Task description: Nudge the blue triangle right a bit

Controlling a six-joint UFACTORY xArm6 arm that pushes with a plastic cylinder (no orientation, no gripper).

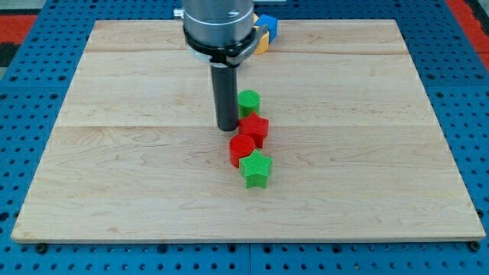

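Note:
A blue block (268, 25), its shape mostly hidden behind the arm, sits at the view's top edge of the board with a yellow block (262, 43) just below it. My tip (227, 127) rests near the board's middle, just left of a green cylinder (248, 101) and a red block (254, 130). It is far below the blue block.
A red cylinder (241, 149) and a green star (257, 169) lie below the red block, forming a column with the other two. The wooden board (114, 153) lies on a blue pegboard. The arm's grey body (218, 27) hides part of the top edge.

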